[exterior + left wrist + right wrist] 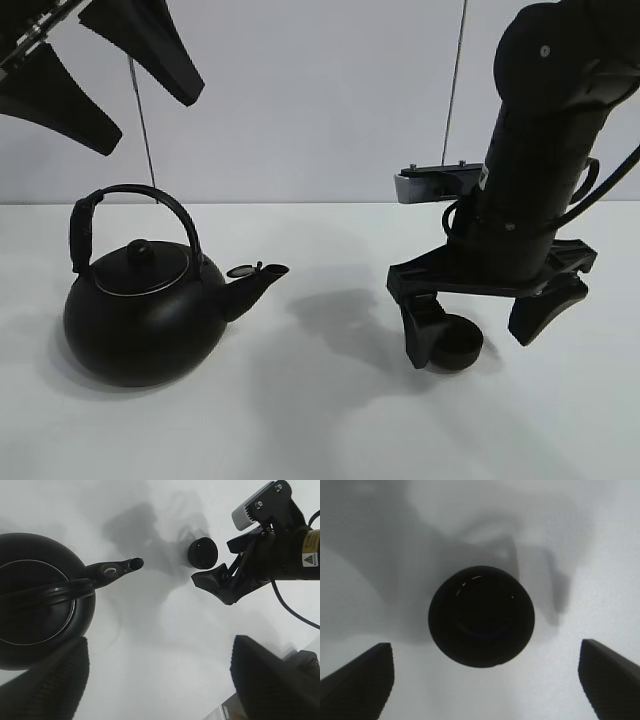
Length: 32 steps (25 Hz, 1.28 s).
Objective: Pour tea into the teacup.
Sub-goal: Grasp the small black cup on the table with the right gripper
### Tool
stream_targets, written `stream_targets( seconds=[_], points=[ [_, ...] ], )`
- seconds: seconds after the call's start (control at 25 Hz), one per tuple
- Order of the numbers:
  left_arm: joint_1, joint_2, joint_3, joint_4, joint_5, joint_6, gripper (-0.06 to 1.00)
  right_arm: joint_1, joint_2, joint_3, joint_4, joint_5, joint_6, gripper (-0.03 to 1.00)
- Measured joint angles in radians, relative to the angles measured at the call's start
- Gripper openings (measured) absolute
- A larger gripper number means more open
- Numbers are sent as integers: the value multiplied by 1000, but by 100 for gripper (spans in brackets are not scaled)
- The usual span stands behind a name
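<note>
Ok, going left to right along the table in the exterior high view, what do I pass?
Kettle, spout pointing right → teacup. The open right gripper straddles the teacup without touching it, so it gets no separate place in the order.

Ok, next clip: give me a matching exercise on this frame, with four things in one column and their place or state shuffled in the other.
Things:
1. kettle
2. teacup
3. left gripper
4. right gripper

Places or states:
A. open, down at the table, one finger on each side of the teacup
B. standing on the table, spout towards the teacup
C. open, raised high, holding nothing
D. standing on the table between two fingers, not gripped

Pairs: 1-B, 2-D, 3-C, 4-A
</note>
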Motion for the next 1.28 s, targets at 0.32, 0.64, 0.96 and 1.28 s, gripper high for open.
stream_targets(
  seconds=[0.32, 0.64, 0.96, 1.28],
  points=[
    [0, 0, 0, 2, 0, 0, 56, 0, 33, -46, -10, 13, 79, 69],
    [0, 0, 0, 2, 0, 0, 56, 0, 34, -88, -23, 61, 126, 68],
    [0, 0, 0, 2, 0, 0, 56, 0, 58, -88, -23, 64, 136, 68],
    [0, 0, 0, 1, 0, 0, 56, 0, 91, -91, -22, 64, 140, 64]
  ],
)
